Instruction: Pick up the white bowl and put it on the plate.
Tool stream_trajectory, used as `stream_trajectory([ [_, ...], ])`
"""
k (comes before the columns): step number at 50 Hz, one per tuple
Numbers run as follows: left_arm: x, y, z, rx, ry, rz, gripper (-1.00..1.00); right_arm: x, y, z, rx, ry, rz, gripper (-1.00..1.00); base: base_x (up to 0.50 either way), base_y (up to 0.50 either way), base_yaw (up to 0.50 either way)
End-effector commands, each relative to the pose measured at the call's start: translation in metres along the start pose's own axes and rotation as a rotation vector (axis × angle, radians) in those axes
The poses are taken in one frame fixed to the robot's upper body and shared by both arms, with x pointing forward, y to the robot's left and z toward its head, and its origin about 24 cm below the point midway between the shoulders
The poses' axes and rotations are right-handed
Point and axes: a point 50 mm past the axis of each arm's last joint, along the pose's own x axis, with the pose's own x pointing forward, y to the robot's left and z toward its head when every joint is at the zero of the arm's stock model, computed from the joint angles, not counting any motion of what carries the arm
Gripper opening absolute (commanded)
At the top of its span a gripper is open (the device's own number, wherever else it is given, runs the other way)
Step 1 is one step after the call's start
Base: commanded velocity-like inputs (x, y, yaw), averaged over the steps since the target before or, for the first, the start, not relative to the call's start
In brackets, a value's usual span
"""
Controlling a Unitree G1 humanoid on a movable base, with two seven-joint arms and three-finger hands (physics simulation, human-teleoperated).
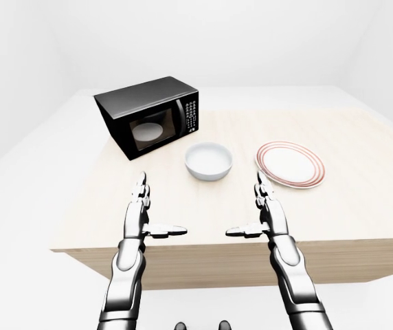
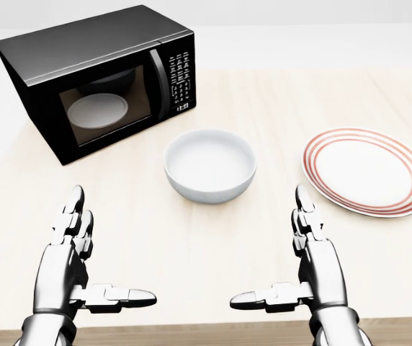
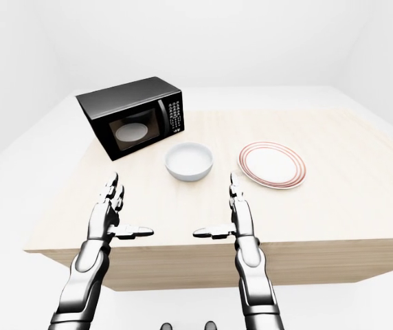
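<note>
The white bowl sits upright on the wooden table, mouth facing up, round all the way, so no long axis to call. It's near the middle of the head view, just below and right of the black microwave, which stands angled at the upper left with its door shut and a pale turntable showing through the glass.

Over to the right of the bowl, clearly apart from it, lies the plate, flat, white with red rings round its rim, nothing on it.

Now the hands. The left hand hovers low in the head view, fingers stretched straight up the picture, thumb stuck out sideways toward the middle. Fully spread, holding nothing, and not touching the bowl. The right hand mirrors it: fingers straight, thumb pointing inward toward the other thumb, wide open and empty. Both hang over the table's near edge, palms facing each other, with the bowl further up the picture between their lines. The right fingertips point toward the gap between bowl and plate.
</note>
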Motion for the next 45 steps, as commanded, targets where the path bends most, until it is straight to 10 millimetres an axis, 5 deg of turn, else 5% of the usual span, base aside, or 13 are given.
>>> stream_trajectory([
  [1, 0.0001, -0.0003, -0.0007, 0.002, -0.001, -0.002, 1.00, 0.0019, -0.0009, -0.0019, -0.012, 0.003, -0.017, 1.00, 0.00, 0.19, 0.00],
  [45, -0.0002, -0.0004, -0.0004, 0.007, 0.000, -0.003, 1.00, 0.0019, 0.0011, -0.0063, 0.016, 0.027, -0.001, 1.00, 0.01, 0.00, 0.00],
])
